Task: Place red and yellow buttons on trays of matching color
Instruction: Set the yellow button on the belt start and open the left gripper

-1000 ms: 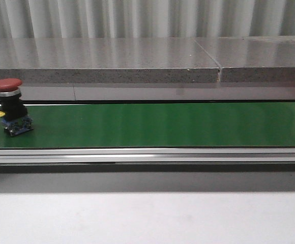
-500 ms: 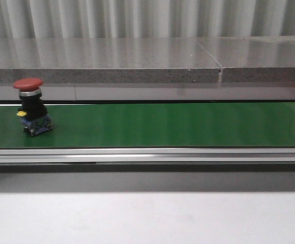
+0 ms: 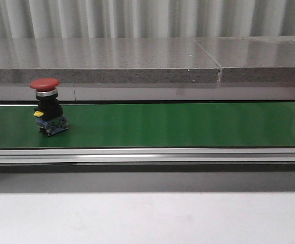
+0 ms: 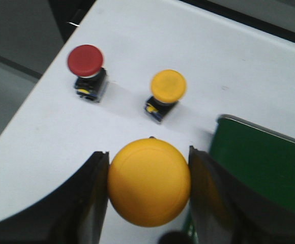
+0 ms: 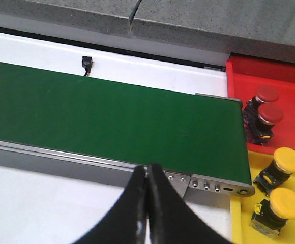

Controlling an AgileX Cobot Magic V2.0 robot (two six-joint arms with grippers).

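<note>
Left claw of mine pinches a big round yellow push button; right claw is pressed together, holding nothing.

No legible text or labels

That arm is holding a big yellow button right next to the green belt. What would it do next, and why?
Probably swing the left gripper over the green belt and set the yellow button down there. The trays sit at the belt's far end: the yellow tray already holds yellow buttons, so the belt looks like the route there. The right gripper waits near that end, shut and empty.
</note>
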